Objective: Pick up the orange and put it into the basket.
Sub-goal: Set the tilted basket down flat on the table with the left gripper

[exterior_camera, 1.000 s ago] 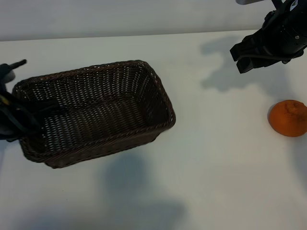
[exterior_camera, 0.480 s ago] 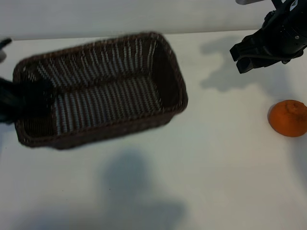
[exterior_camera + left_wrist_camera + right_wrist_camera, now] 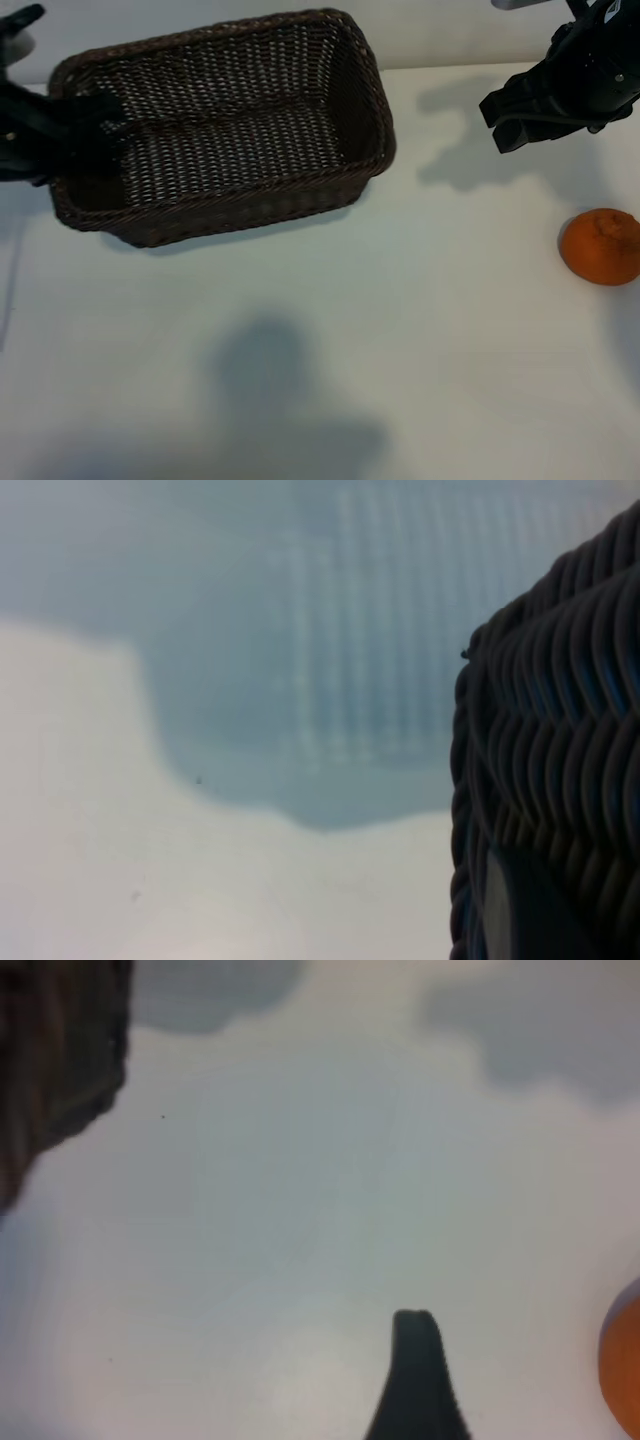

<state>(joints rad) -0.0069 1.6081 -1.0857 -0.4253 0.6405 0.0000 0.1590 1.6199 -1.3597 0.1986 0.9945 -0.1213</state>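
- Orange (image 3: pixel 601 246) — one small round fruit, dimpled skin, lying on the white desk (image 3: pixel 330 340) at the far right edge of the exterior view. Nothing touches it. Being near-spherical, it has no real long axis; a knobby patch on its upper face looks like the stem end, turned upward. A sliver of it (image 3: pixel 625 1365) shows at the edge of the right wrist view.
- Basket (image 3: pixel 220 125) — one dark-brown woven piece, rectangular with rounded corners, nothing inside it. Long axis runs across the exterior view from left to right, slanted slightly, the right-hand end a little farther back. Open mouth faces up. It sits in the upper left, well apart from the orange.
- Left gripper (image 3: pixel 60 125) — at the basket's left short end, jaws clenched on the wicker wall there. The left wrist view shows weave (image 3: pixel 560 780) close up with the basket's shadow lying apart from it on the desk, so the basket appears to be raised.
- Right gripper (image 3: pixel 515 118) — hovering at upper right, above and behind the orange, jaws released and holding nothing; one finger (image 3: pixel 418 1380) shows in the right wrist view.
- Status — basket lifted, orange pick-up not yet begun. Remaining, by my reading: descend onto the orange, grasp it, carry it across, drop it in the basket.
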